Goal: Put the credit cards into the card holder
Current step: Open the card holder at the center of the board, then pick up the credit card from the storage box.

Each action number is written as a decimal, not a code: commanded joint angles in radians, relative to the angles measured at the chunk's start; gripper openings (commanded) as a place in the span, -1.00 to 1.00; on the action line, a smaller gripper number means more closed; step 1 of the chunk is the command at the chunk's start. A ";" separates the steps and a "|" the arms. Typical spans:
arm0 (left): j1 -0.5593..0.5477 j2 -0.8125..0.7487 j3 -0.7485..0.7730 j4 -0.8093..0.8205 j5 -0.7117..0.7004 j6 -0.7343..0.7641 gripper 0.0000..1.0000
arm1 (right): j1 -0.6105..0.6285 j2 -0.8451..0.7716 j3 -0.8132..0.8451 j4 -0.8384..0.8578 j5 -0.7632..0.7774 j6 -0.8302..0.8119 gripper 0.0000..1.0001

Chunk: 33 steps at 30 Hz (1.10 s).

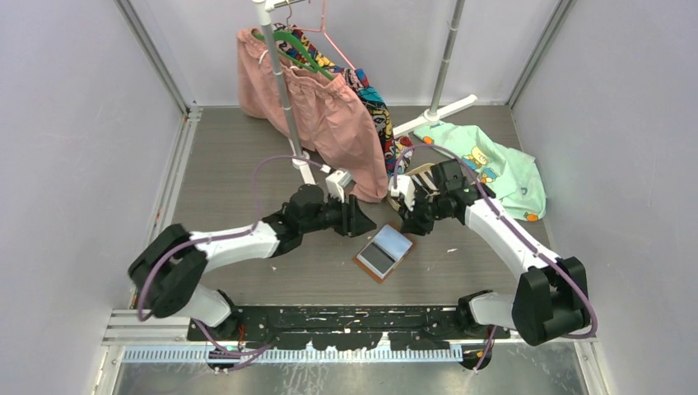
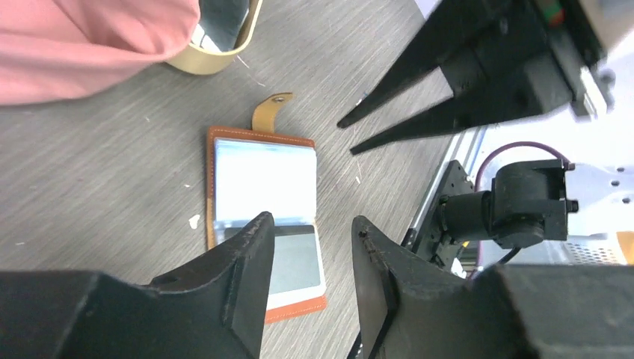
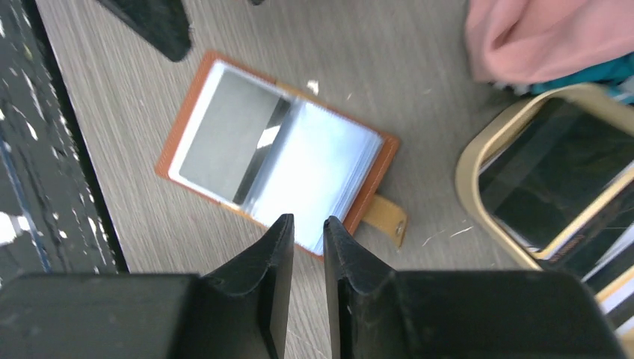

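The card holder (image 1: 383, 252) lies open and flat on the table, tan-brown outside with clear and grey pockets inside (image 2: 262, 187) (image 3: 277, 157). Its snap tab (image 3: 385, 215) sticks out sideways. Dark credit cards (image 3: 553, 164) lie in an oval beige tray (image 3: 467, 149). My left gripper (image 1: 362, 220) (image 2: 310, 221) hovers open over the holder's edge with nothing between its fingers. My right gripper (image 1: 409, 220) (image 3: 308, 221) hangs above the holder's other side, its jaws a narrow gap apart and empty. The two grippers face each other across the holder.
The beige tray (image 1: 424, 174) sits behind the right gripper, partly hidden by it. Pink shorts (image 1: 329, 115) hang from a clothes rack (image 1: 284, 82) at the back. A mint-green shirt (image 1: 494, 164) lies back right. White walls enclose the table.
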 commanded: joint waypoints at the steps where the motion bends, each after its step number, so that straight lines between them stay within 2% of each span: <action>1: 0.008 -0.179 -0.026 -0.143 -0.093 0.249 -0.12 | -0.043 -0.032 0.100 -0.005 -0.162 0.123 -0.45; 3: 0.014 -0.259 -0.034 -0.187 -0.119 0.317 -0.03 | -0.074 -0.016 0.136 0.038 -0.161 0.237 -0.36; 6: 0.032 -0.357 -0.065 -0.202 -0.171 0.343 0.53 | -0.157 0.062 0.226 0.134 -0.090 0.480 0.13; 8: 0.055 -0.397 -0.093 -0.171 -0.152 0.333 0.83 | -0.263 0.161 0.304 0.137 -0.189 0.571 0.33; 9: 0.069 -0.408 -0.101 -0.154 -0.127 0.322 0.87 | -0.328 0.220 0.354 0.114 -0.245 0.602 0.34; 12: 0.095 -0.403 -0.107 -0.129 -0.045 0.295 0.83 | -0.382 0.425 0.525 -0.035 -0.195 0.586 0.35; 16: 0.096 -0.380 -0.156 -0.022 -0.030 0.231 0.72 | -0.386 0.555 0.625 -0.076 -0.105 0.589 0.39; 23: 0.105 -0.250 -0.190 0.127 -0.035 0.157 0.65 | -0.370 0.714 0.716 -0.106 -0.052 0.599 0.41; 28: 0.127 -0.123 -0.167 0.226 0.048 0.094 0.54 | -0.345 0.796 0.770 -0.146 -0.042 0.589 0.35; 33: 0.161 0.016 -0.155 0.367 0.150 -0.038 0.35 | -0.328 0.829 0.771 -0.172 -0.044 0.580 0.30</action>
